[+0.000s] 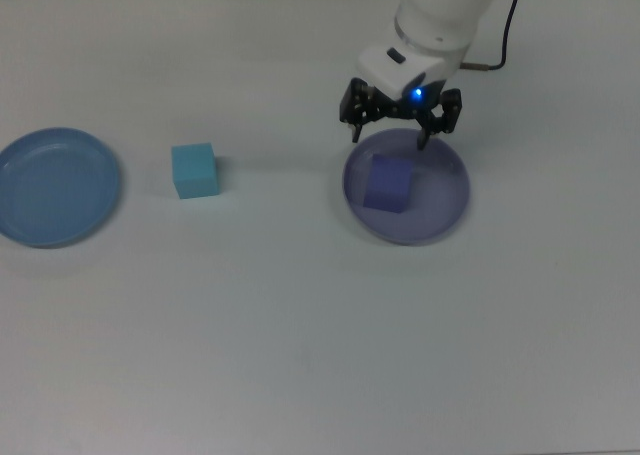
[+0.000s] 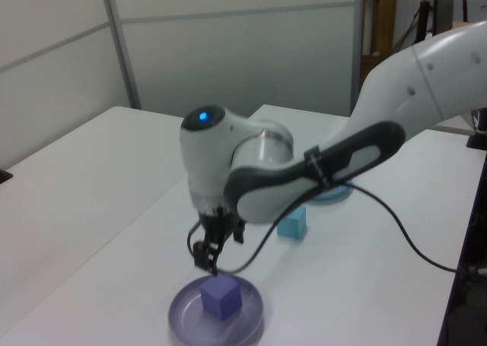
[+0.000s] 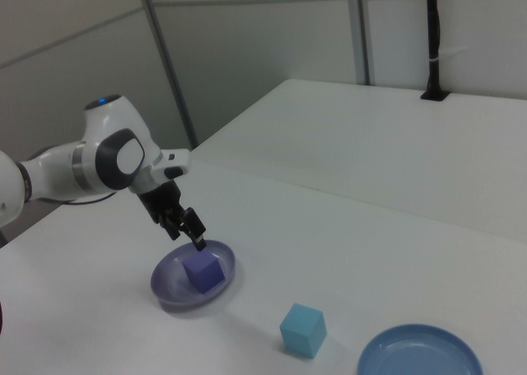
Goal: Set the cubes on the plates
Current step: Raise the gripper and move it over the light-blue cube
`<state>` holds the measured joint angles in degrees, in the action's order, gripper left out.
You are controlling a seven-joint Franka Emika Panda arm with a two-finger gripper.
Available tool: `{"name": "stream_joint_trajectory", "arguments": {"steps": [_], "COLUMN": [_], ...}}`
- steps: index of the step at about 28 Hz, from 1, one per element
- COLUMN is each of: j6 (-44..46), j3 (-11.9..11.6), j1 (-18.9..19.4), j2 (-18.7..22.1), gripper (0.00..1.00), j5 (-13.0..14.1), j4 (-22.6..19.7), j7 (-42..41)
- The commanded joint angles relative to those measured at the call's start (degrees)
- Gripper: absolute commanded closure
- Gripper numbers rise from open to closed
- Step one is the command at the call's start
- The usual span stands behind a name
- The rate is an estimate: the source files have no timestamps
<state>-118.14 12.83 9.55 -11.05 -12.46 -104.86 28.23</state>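
- Top view: gripper [image 1: 400,127] hovering at the far rim of the lavender plate [image 1: 445,215], jaws apart and empty, clear of the blue-purple cube [image 1: 388,184] resting inside the plate, left of its centre. Cyan cube [image 1: 194,169] alone on the white table [image 1: 300,355], between the two plates and nearer the light blue plate [image 1: 55,187], which sits empty at the table's left edge.
- Left view: gripper [image 2: 205,249] raised above the lavender plate [image 2: 249,321], nothing between the open jaws; blue-purple cube [image 2: 221,296] flat on the plate. Cyan cube [image 2: 292,222] farther back, near the light blue plate [image 2: 335,196], in plain sight below the arm.
- Right view: blue-purple cube [image 3: 203,270] in the lavender plate [image 3: 169,294]; light blue plate [image 3: 395,350] holding nothing, cyan cube [image 3: 303,329] just beside it.
- Handling, as a judgement: cyan cube likely light, rigid, matte, not slippery; best pinched from above across two opposite flat side faces, jaws square to them.
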Motion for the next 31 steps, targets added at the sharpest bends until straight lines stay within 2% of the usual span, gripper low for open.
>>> {"name": "stream_joint_trajectory", "arguments": {"steps": [1,3,5,9,10,11,14,15,19,24,25,31], "j6": [3.8,3.89,3.71,3.54,3.36,3.36,3.27,3.18,3.27,3.18,3.01,1.0], "j3": [-0.27,-0.61,-2.81,-3.69,-3.69,-3.69,-3.87,-4.83,-5.71,-6.68,-7.03,-7.38], "j1": [-5.32,-6.2,-6.82,-9.36,-11.63,-12.44,-13.67,-14.46,-15.78,-17.02,-17.02,-17.89], "j2": [2.26,2.17,1.74,1.3,1.03,0.95,0.68,-0.1,-0.37,-0.9,-1.77,-4.58], "gripper": [0.0,0.0,0.0,0.0,0.0,0.0,0.0,0.0,0.0,0.0,0.0,0.0], "j5": [3.23,3.58,4.81,10.43,12.09,12.46,12.46,12.37,11.85,7.99,6.5,3.42], "j4": [1.41,1.5,0.97,-0.08,-0.26,-0.26,-0.35,-0.35,-0.35,-0.61,-1.13,-1.31], "j7": [-0.81,-2.65,-7.21,-15.12,-18.18,-19.26,-21.02,-22.07,-23.92,-24.63,-24.63,-24.63]}}
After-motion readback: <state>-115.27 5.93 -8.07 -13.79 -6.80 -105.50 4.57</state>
